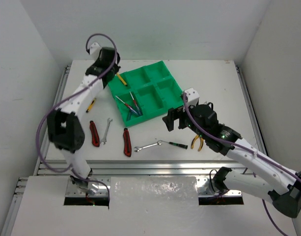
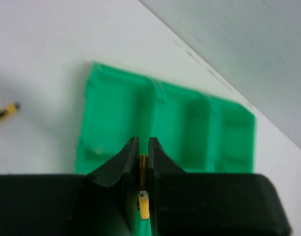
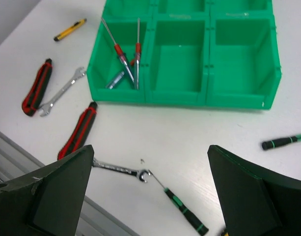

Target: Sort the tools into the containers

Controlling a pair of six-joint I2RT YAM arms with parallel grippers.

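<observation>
The green tray (image 1: 160, 81) of containers lies at the table's middle back. My left gripper (image 1: 115, 68) hangs by the tray's far left corner, shut on a thin yellow knife (image 1: 121, 78); the left wrist view shows its jaws (image 2: 143, 143) pinching the yellow handle (image 2: 144, 196) above the tray (image 2: 189, 128). Three screwdrivers (image 3: 126, 61) lie in one near corner compartment. My right gripper (image 1: 174, 119) stands open and empty in front of the tray, above a silver wrench (image 3: 118, 168) and a green-black screwdriver (image 3: 183, 210).
Loose on the table: a second yellow knife (image 1: 91, 104), two red-handled knives (image 1: 94, 133) (image 1: 126, 141), a small wrench (image 1: 106, 130), yellow-handled pliers (image 1: 198, 142) and another green-black screwdriver (image 3: 283, 141). The table's metal front rail (image 1: 140, 164) runs below them.
</observation>
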